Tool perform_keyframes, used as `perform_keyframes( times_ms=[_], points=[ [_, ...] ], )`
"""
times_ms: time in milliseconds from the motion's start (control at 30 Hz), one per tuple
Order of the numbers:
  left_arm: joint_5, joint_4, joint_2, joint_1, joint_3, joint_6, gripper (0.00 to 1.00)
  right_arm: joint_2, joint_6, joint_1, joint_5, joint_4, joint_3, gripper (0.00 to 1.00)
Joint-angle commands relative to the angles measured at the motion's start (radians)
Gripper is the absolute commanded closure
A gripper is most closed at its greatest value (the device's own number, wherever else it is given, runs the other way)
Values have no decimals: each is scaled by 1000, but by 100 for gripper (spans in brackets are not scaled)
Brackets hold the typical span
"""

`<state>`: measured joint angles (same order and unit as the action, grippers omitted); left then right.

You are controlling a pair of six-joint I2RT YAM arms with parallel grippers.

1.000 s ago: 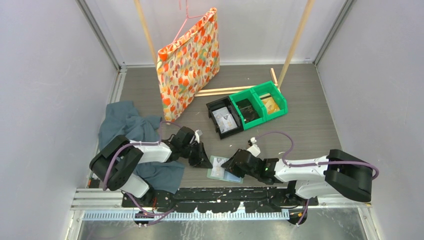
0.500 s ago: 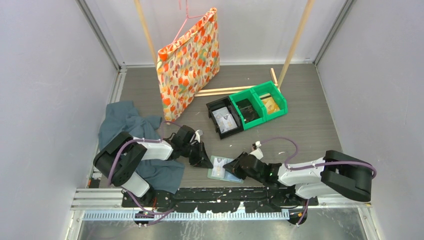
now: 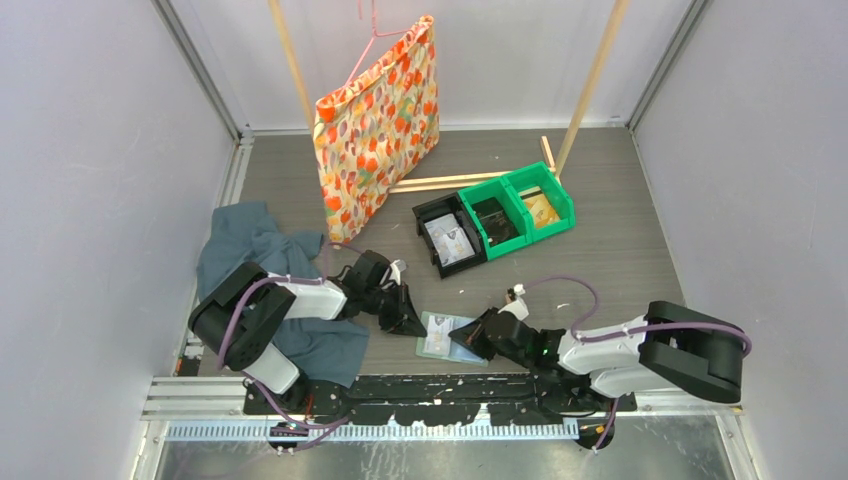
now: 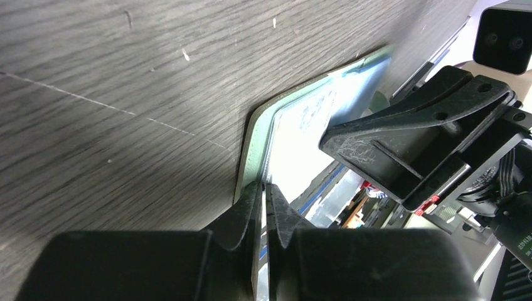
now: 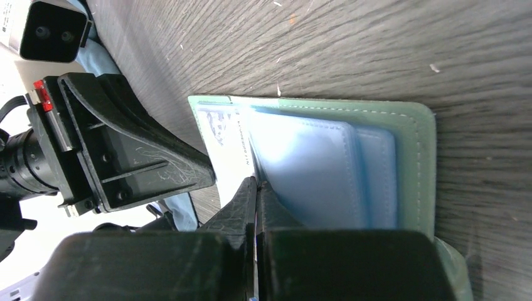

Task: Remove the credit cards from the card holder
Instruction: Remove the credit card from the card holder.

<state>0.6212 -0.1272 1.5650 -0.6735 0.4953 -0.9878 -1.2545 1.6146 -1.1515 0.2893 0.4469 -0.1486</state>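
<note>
One card holder (image 5: pixel 419 164), open flat, card (image 5: pixel 221 133) lettering unreadable

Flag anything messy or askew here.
The teal cloth lies crumpled at the left, partly under the left arm. Wooden sticks lie loose behind the bins, which sit at a slant. The card holder lies open, as the task needs.
</note>
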Motion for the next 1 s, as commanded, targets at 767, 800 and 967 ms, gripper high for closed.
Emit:
perform_keyframes(
  times_ms=[767,800,967],
  points=[
    [-102,33,40,-24,-40,23,92,762,-19,2,159,-630,100,99],
    [-103,35,37,-24,-40,23,92,768,-30,3,168,-653,79,99],
    [-90,73,0,-24,-23,22,92,772,-103,2,189,-761,-25,99]
  ],
)
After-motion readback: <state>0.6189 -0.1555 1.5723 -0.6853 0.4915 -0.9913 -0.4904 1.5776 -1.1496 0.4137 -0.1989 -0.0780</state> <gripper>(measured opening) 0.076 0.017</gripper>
